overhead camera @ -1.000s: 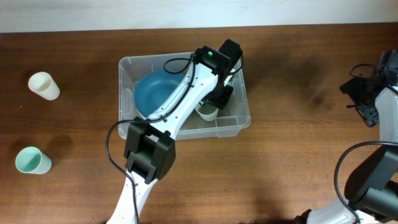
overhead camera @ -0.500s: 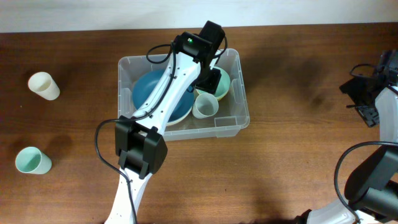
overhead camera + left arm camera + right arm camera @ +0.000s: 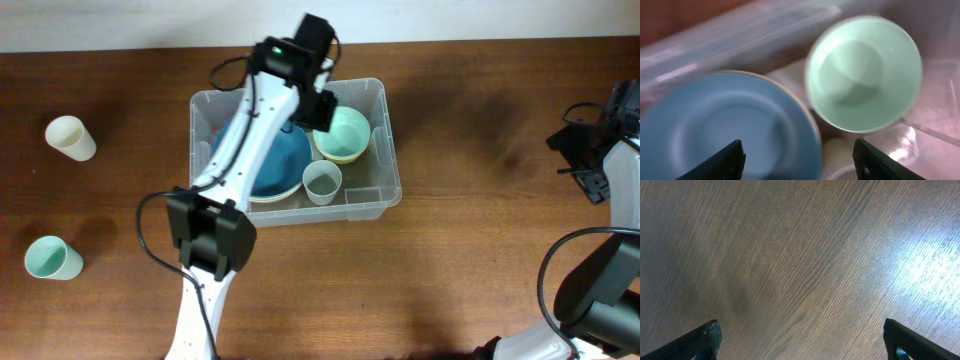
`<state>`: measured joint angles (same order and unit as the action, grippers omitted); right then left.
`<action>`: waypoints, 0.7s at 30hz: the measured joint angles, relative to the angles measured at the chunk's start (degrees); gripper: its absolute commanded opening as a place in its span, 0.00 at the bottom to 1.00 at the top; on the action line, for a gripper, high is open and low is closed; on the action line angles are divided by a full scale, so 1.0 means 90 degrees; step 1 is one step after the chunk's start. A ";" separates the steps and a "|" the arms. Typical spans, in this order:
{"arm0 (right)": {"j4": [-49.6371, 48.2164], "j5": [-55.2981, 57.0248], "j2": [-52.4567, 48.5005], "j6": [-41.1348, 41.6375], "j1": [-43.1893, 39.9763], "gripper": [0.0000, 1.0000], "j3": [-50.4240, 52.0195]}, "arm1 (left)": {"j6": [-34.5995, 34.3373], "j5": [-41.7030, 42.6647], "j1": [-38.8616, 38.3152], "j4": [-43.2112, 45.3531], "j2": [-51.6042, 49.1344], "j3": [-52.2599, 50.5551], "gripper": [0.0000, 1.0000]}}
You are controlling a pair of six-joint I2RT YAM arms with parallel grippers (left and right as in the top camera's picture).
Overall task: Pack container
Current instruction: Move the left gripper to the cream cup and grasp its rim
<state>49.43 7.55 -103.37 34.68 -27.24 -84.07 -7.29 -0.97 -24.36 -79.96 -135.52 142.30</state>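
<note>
Left tool (image 3: pixel 797 159) pulled back, jaws apart, green bowl (image 3: pixel 343 133) inside container (image 3: pixel 389 160)

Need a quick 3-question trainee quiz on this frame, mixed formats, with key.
1. True or false: the green bowl lies inside the container.
2. How many cups stand on the table outside the container? A one, B two, C four.
3. Fill in: the left gripper, jaws apart, holds ____.
Key: 1 true. 2 B: cream cup and green cup. 3 nothing.
</note>
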 measured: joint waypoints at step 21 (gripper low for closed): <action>0.0000 -0.0002 0.0000 0.0002 0.0000 0.99 0.0000 | -0.0665 -0.0699 0.5433 -0.0794 -0.0585 0.2098 0.99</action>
<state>49.43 7.53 -103.37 34.70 -27.24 -84.07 -13.28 -7.27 24.53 -87.11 -140.79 161.18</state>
